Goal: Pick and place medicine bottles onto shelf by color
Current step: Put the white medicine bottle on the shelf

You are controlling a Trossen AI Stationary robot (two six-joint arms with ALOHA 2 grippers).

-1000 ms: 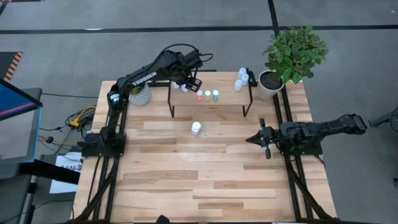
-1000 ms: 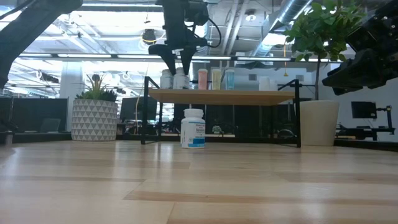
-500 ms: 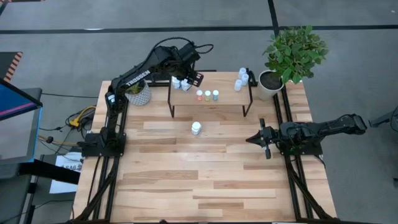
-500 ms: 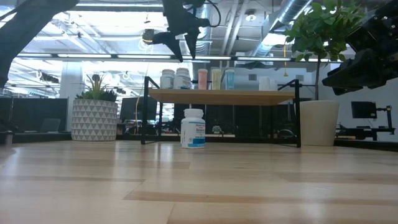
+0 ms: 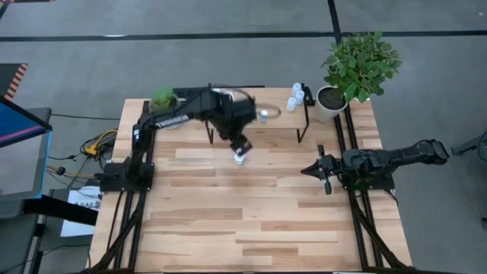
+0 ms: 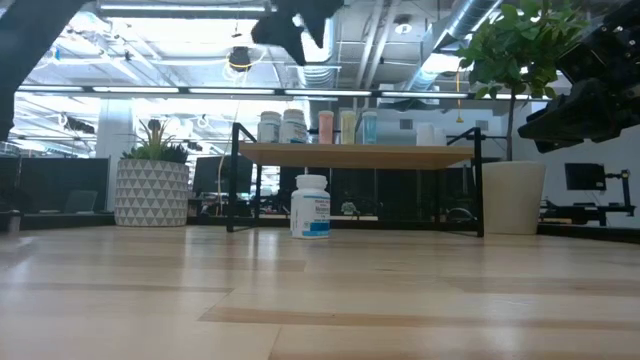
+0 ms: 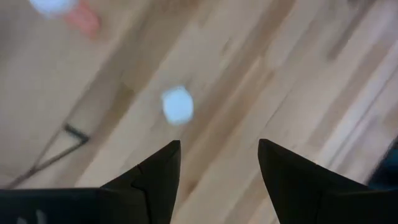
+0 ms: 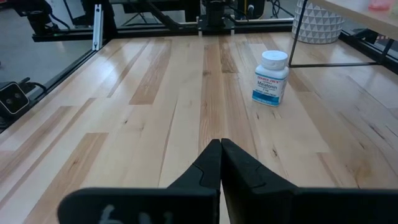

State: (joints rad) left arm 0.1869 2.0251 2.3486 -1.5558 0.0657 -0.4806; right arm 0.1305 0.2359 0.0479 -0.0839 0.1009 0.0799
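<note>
A white bottle [image 8: 271,78] with a blue-printed label; a white triangle-patterned pot [image 6: 151,191].

The high view looks straight down from well above, taking in the whole table [image 5: 251,221] and grey floor around it. The low view sits at tabletop height, facing level across the boards toward the shelf [image 6: 355,155] at mid-frame and the room behind. The left wrist view points down, close over the boards. The right wrist view looks low across the table. All four share the white bottle [image 5: 239,158] [image 6: 311,206] [image 7: 178,105] [image 8: 271,78].
</note>
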